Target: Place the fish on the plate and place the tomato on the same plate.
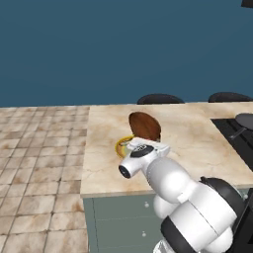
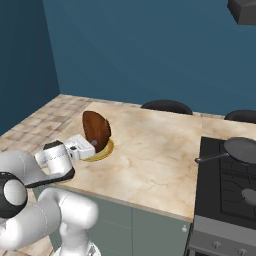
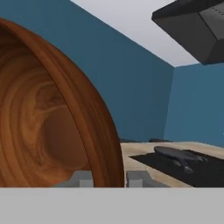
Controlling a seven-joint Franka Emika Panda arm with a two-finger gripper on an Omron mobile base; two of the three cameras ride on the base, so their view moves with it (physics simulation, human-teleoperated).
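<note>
Clamped gripper (image 3: pixel 109 178) on tilted wooden bowl (image 1: pixel 145 125) rim, frame centre, over plate (image 1: pixel 120 147); fish and tomato seemingly pending; next, clearing bowl

one wooden bowl (image 1: pixel 145 125), one plate (image 1: pixel 122 146), one frying pan (image 2: pixel 243 150)

No text, label, brand, number or sign can be read anywhere in these views. The wooden bowl (image 3: pixel 48 118), the surface (image 2: pixel 150 150) and the frying pan (image 2: pixel 242 150) are all unmarked.
</note>
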